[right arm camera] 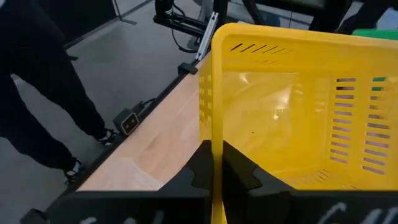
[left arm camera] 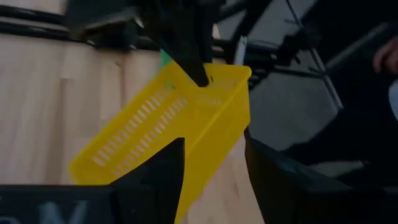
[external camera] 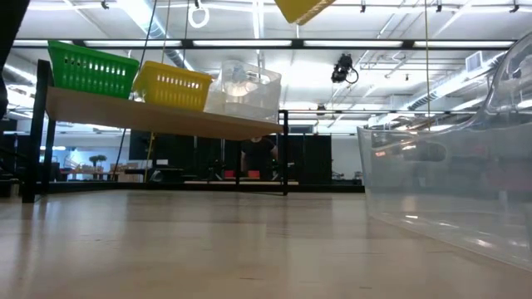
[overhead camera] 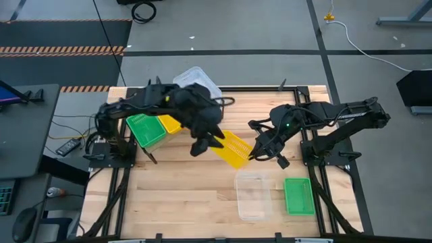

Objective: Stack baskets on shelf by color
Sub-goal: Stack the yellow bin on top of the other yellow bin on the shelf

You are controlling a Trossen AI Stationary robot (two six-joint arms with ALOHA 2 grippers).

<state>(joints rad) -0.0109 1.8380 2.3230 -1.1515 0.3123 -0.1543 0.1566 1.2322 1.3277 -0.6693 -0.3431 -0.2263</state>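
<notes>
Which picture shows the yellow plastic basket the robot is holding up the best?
The right wrist view: the slotted yellow plastic basket fills the right half, its wall pinched in the right gripper. The left wrist view shows most of it, tilted. The high view shows it small between both arms. The low view catches only a corner.

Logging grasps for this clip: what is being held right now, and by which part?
The right claw is shut on the rim of a yellow basket held above the table. The left claw is open near the opposite end, not gripping it.
</notes>
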